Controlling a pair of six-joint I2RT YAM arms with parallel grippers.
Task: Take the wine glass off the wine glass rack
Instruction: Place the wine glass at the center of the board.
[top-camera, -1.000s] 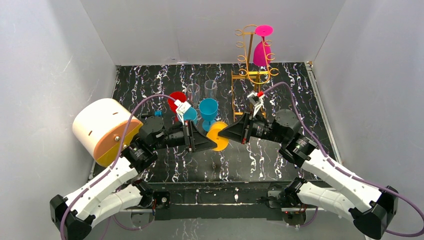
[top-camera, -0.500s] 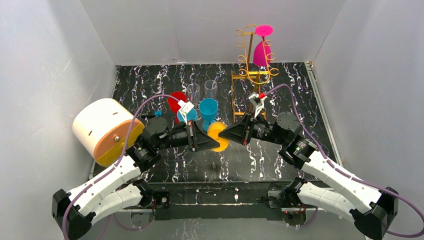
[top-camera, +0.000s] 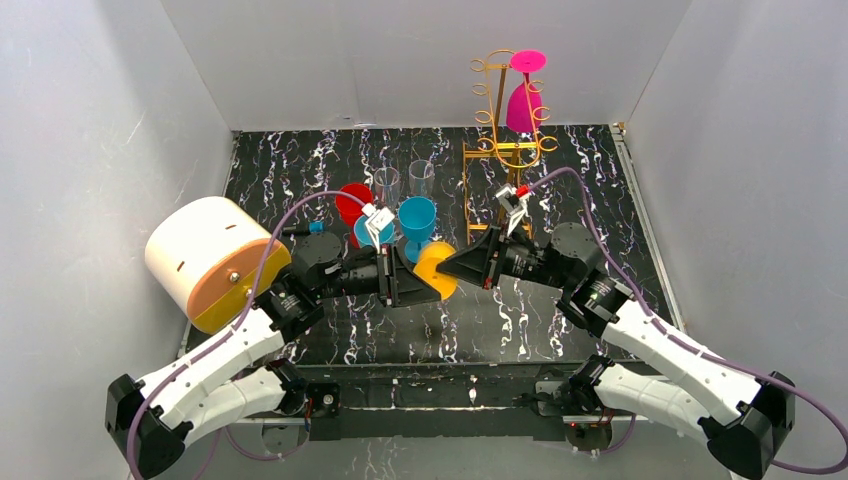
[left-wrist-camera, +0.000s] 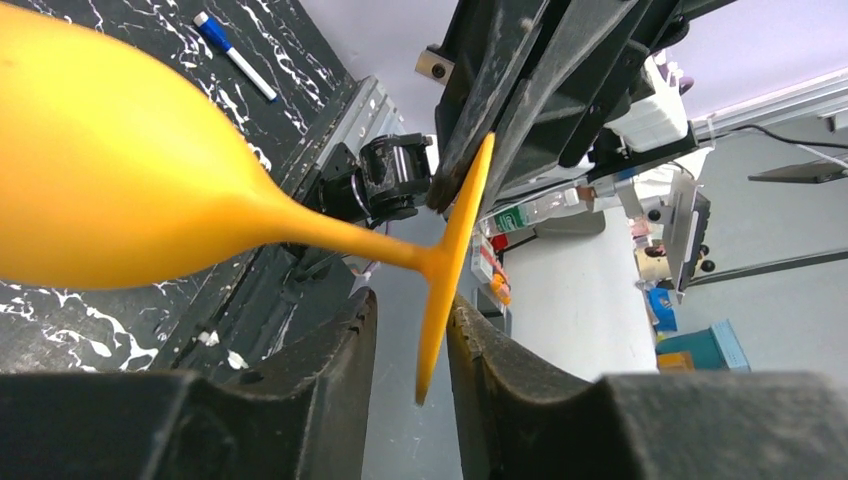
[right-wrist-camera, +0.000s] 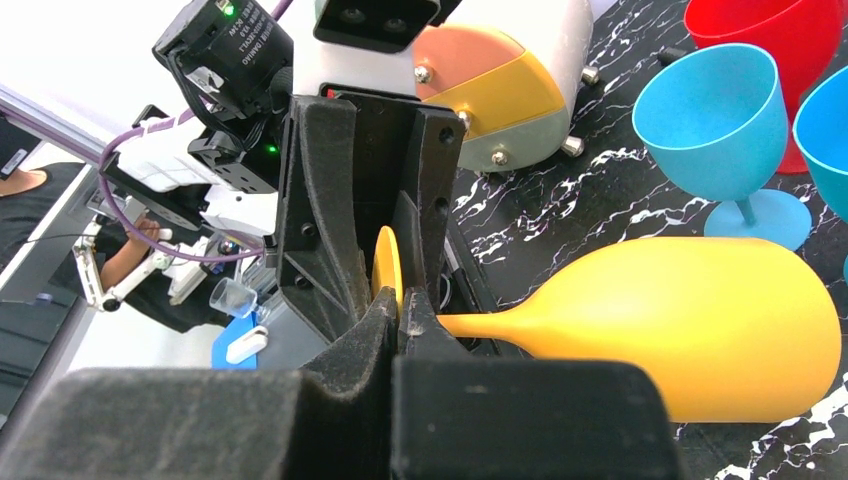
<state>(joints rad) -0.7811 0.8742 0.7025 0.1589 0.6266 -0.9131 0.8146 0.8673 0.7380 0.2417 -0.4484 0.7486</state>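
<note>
Left gripper: we see its jaws a little spread, one on each side of the lower rim of a foot. A gap shows on one side, and we cannot tell whether the other side touches.
Right gripper: we see its jaws pressed together on the opposite rim of that foot, pinching it.
Yellow wine glass: we find it upside down, stem upright, between the two grippers and well apart from the rack. Its bowl is clear of the tabletop.
Drum: we see a white and orange one at the left.
Blue glasses: we see them upright just beyond the yellow one.
Red glass: we see it beside the blue ones.
Clear glasses: we see two, upright, farther back.
Wine glass rack: we see it standing at the far edge.
Pink wine glass: we see it hanging upside down from the rack's top.
</note>
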